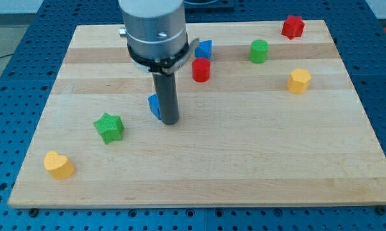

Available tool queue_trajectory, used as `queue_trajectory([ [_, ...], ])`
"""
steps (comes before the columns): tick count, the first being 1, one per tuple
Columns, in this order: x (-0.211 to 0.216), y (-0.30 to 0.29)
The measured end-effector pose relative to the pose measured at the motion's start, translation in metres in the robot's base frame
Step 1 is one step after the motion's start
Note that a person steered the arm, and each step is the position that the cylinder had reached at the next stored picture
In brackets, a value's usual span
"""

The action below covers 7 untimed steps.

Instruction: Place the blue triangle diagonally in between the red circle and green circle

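Note:
My tip [170,120] rests on the board just right of a blue block [154,106], which the rod mostly hides; it touches or nearly touches it. Its shape cannot be made out. A second blue block [204,49], roughly triangular, sits at the upper middle beside the arm's body. The red circle [201,70] stands just below that block. The green circle [259,51] stands to the right of both, near the view's top.
A green star [109,126] lies left of my tip. A yellow heart [58,164] sits at the lower left. A yellow hexagon [299,81] sits at the right. A red block [293,27] sits at the top right. The wooden board [244,160] is edged by blue perforated table.

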<state>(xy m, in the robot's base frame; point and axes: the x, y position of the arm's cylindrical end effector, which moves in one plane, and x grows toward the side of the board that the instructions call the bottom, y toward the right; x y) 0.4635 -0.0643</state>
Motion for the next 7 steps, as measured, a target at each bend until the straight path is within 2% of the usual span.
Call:
queue_trajectory([
  [1, -0.007, 0.0],
  [2, -0.008, 0.068],
  [4, -0.083, 0.03],
  [5, -0.122, 0.032],
  [6, -0.146, 0.032],
  [7, -0.138, 0.055],
])
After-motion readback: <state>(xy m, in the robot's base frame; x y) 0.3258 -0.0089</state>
